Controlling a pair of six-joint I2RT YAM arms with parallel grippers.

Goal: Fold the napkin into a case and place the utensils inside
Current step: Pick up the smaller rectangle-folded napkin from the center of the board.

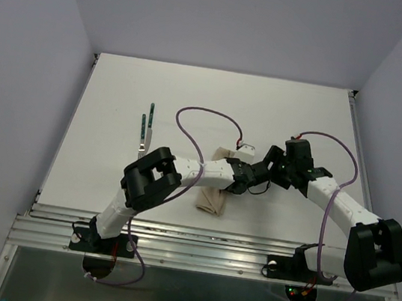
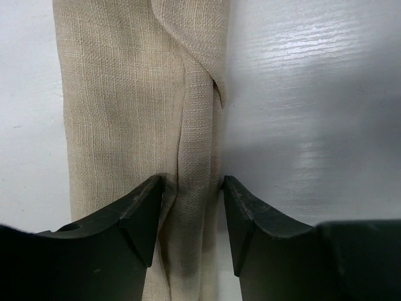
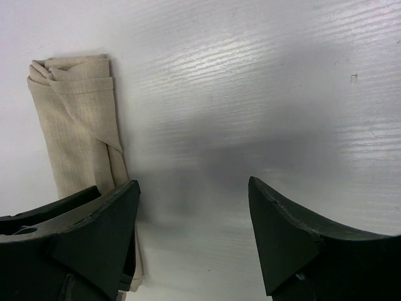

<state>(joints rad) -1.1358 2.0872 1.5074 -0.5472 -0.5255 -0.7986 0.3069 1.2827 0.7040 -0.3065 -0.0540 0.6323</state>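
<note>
Two grippers by the folded napkin: left gripper jaws parted, straddling its doubled edge strip, tips touching cloth; right gripper jaws wide, nothing between them, over the table, napkin just beside its left finger. We see utensils well left of both

A narrow, flat beige-tan woven cloth case runs from 12 o'clock to 6 o'clock, left of centre, on a glossy white table. A thicker folded ridge lies along the cloth's right edge, with a diagonal flap crossing it near 12 o'clock. At 6 o'clock the left gripper shows two dark wedge-shaped fingers, at 7 and 5 o'clock, standing either side of the ridge. Whether they pinch it is unclear.
</note>
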